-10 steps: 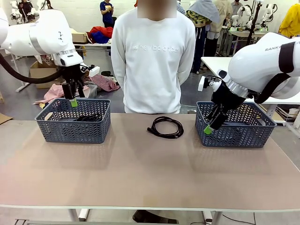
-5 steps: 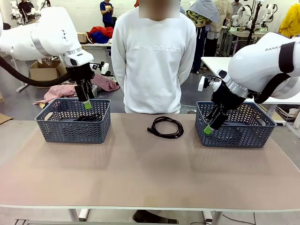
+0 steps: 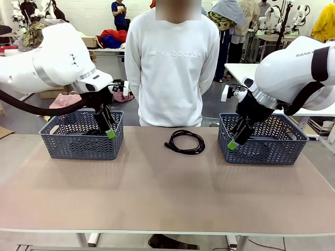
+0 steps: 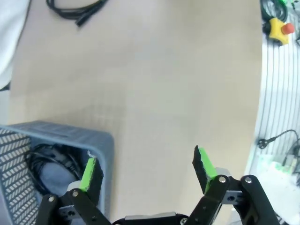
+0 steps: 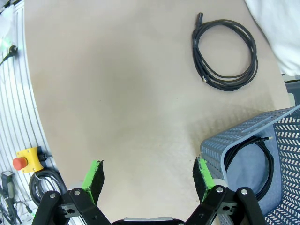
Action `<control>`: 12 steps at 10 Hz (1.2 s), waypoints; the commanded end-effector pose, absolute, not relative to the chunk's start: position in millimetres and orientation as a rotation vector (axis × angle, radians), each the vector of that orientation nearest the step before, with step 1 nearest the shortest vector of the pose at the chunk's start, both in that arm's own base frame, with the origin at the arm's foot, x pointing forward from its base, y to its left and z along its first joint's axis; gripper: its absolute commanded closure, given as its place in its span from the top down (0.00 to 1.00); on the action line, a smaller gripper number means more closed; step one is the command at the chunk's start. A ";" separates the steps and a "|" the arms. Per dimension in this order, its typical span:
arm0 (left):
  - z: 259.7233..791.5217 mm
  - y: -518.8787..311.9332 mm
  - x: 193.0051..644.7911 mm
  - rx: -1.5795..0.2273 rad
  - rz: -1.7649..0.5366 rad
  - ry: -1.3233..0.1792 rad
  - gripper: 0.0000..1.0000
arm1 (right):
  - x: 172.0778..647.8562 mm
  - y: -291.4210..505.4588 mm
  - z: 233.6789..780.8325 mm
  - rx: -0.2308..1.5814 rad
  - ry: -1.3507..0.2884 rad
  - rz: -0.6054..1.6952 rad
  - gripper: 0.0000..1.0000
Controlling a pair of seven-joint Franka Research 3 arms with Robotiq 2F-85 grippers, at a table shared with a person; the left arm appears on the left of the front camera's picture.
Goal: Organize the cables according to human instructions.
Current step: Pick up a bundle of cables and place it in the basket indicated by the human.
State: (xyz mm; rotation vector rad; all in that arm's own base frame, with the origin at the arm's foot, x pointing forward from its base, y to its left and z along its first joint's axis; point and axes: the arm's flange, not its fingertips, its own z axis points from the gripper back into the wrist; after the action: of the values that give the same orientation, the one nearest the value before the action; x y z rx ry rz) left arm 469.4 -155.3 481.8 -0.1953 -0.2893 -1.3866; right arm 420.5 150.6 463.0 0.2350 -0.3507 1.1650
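Observation:
One coiled black cable (image 3: pixel 185 141) lies on the table in front of the person; it also shows as a cable (image 5: pixel 225 54) in the right wrist view and a cable (image 4: pixel 77 9) at the top of the left wrist view. My left gripper (image 3: pixel 108 130) hangs open over the right end of the left basket (image 3: pixel 68 146), empty; its jaws straddle the basket's wall (image 4: pixel 70 133), and a cable (image 4: pixel 51 161) lies inside. My right gripper (image 3: pixel 235 141) is open and empty at the near left corner of the right basket (image 3: pixel 272 151), which holds a thin cable (image 5: pixel 251 164).
The person (image 3: pixel 172 63) stands at the far edge behind the loose cable, hands out of sight behind the back. Bare tabletop (image 3: pixel 167 193) spreads between and in front of the two baskets. A red stop button (image 5: pixel 21 161) sits past the table's near edge.
My left arm has swung right and toward the table's near edge, from above the left basket's back rim to its right end. The right arm and the loose cable have not moved.

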 end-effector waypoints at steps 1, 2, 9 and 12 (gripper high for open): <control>477.9 -159.1 451.9 -0.221 -1.355 -0.303 1.00 | 420.4 150.8 463.7 0.230 -0.349 1.153 1.00; 475.1 -162.0 450.6 -0.232 -1.352 -0.289 1.00 | 420.4 150.8 463.7 0.230 -0.349 1.153 1.00; 478.4 -166.1 453.3 -0.210 -1.382 -0.279 1.00 | 420.4 150.8 463.7 0.230 -0.349 1.153 1.00; 478.4 -166.1 453.3 -0.210 -1.382 -0.279 1.00 | 420.4 150.8 463.7 0.230 -0.349 1.153 1.00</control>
State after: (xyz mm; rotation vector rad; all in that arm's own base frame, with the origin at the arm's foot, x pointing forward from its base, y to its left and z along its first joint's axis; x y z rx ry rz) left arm 453.2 -167.7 477.8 -0.2150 -0.2722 -1.3834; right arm 420.5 150.6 463.0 0.2350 -0.3507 1.1651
